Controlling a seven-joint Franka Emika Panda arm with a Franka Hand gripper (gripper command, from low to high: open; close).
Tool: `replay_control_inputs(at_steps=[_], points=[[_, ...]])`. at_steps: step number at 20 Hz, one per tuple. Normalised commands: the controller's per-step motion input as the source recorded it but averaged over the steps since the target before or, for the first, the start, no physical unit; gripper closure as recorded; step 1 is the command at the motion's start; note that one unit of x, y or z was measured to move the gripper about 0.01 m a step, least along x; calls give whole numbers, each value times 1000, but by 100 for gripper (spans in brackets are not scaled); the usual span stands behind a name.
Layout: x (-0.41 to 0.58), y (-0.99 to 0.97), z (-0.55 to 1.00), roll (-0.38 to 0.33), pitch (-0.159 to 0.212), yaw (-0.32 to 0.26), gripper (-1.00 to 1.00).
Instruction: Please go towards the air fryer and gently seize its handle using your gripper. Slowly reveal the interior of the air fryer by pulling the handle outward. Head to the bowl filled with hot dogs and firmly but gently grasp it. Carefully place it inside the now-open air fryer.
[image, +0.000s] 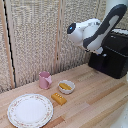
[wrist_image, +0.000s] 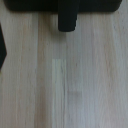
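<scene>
Air fryer: we see the air fryer (image: 112, 54) at the exterior view's right, a boxy black appliance standing on the wooden table (image: 95, 102) against the woven screen; its drawer front looks shut, so we judge it not yet opened.
Handle: in the wrist view the handle (wrist_image: 67, 17) shows as a short thick black bar jutting from the fryer's dark front, with bare wood below it; in the exterior view the arm hides it.
Arm: the white arm (image: 92, 31) bends across in front of the fryer, its end lost behind its own bulk.
Gripper: the wrist view shows only a dark fingertip at its left edge, so we cannot tell whether the jaws are parted or closed; nothing appears held.
Bowl: the bowl (image: 66, 87) sits well apart from the fryer, towards the exterior view's left, between the pink mug (image: 45, 80) and the table's middle.
Hot dogs: the hot dogs (image: 65, 86) lie inside the bowl as yellow-orange pieces.
Other things: a yellow-orange block (image: 59, 98) lies just beside the bowl, and a floral-rimmed plate (image: 30, 110) sits nearer the camera.
Progress: we judge the approach to the handle is under way; seizing, pulling out, fetching the bowl and placing it all remain.
</scene>
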Motion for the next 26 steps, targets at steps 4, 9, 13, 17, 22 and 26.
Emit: replay_control_inputs(at_steps=[4,9,13,17,22,26], points=[[-84,-611,-280,-7,-60,110,-100],[-80,-582,-244,-4,-50,106,-100],[-161,-539,-165,-2,-32,89,-100],[-194,-516,-106,-23,0,90,-100],[-72,-524,-42,-29,0,118,-100],[86,-390,0,-13,5,143,-100]])
